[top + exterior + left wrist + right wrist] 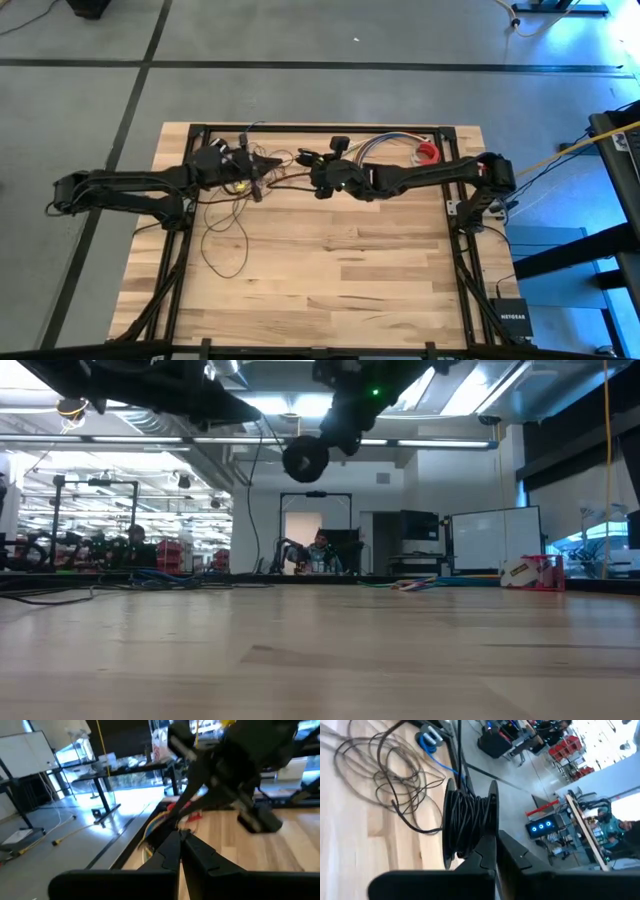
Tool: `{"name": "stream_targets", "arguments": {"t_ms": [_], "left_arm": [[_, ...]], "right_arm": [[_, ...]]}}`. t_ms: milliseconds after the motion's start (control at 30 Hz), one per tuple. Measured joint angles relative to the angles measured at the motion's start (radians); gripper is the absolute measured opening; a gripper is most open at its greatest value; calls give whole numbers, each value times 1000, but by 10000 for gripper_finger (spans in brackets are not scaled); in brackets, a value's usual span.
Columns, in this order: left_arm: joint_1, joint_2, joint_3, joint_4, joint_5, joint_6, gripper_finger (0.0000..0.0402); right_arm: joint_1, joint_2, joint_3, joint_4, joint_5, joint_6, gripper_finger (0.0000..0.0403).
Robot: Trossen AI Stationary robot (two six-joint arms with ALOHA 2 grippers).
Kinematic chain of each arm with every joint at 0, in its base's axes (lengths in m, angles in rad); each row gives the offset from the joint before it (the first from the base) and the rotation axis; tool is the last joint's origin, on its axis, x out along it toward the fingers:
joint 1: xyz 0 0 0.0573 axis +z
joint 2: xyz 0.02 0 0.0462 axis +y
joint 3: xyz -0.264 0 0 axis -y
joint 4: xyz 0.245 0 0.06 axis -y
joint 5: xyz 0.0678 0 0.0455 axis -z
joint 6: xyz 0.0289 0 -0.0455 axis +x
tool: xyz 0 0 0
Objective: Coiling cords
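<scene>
The cords are one thin dark wire. Part of it is wound on a small black round spool (467, 822), which hangs high over the table (305, 457). The rest lies in loose loops (225, 235) on the wooden table's left half, also seen in the right wrist view (385, 770). My right gripper (322, 178) is shut at the spool, above the table's far middle. My left gripper (262, 182) is shut just left of it, and a strand (290, 181) runs between the two. Both grippers are well above the table. My left gripper is shut with its fingertips (176, 839) together, pointing level toward the table's right. The strand seems to end between them, but it is too thin to show how it is held. My right gripper has the spool at its fingertips (489, 845), by the rim of one flange (492, 820). The fingers come from the table's right, slanting a little downward. The spool is lifted clear, with wire trailing from it down to the loops.
A bundle of multicoloured wires (385, 143) and a red item (428, 152) lie at the table's far edge. A tape roll (515, 572) stands at far right. The near half of the table (330, 290) is bare wood.
</scene>
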Motion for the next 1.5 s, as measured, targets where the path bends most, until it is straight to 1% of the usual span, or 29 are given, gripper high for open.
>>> {"name": "stream_targets", "arguments": {"t_ms": [67, 200, 333, 467, 567, 667, 833, 967, 1033, 1133, 1300, 1500], "left_arm": [[-11, 12, 0, 36, -1, -11, 5], [-33, 63, 1, 104, 16, -39, 3], [-53, 145, 1, 219, 34, -65, 4], [-63, 240, 2, 352, 32, -71, 6], [-63, 302, 9, 405, 30, -60, 3], [-63, 353, 10, 429, -2, -56, 3], [-65, 403, 9, 403, -27, -55, 11], [-63, 410, 9, 397, -77, -19, 12], [-57, 410, 9, 387, -107, 0, 12], [-41, 410, 10, 350, -125, 30, 12], [-14, 410, 10, 250, -133, 45, 13], [-9, 410, 9, 241, -136, 48, 12]], "right_arm": [[-13, 15, 1, 41, -4, 17, 1], [-32, 30, 1, 90, -75, 59, 1], [-46, 30, 0, 177, -134, 106, 1], [-44, 30, -1, 251, -204, 115, 1], [-40, 30, -1, 276, -217, 128, 1], [-43, 30, -1, 293, -228, 133, 1], [-43, 29, 0, 342, -241, 144, 1], [-42, 21, -1, 378, -271, 144, 1], [-42, 15, 0, 378, -270, 145, 1], [-39, 4, 0, 365, -281, 163, 1], [-6, -24, 0, 357, -285, 140, 1], [17, -60, 0, 314, -257, 110, 1]]}}
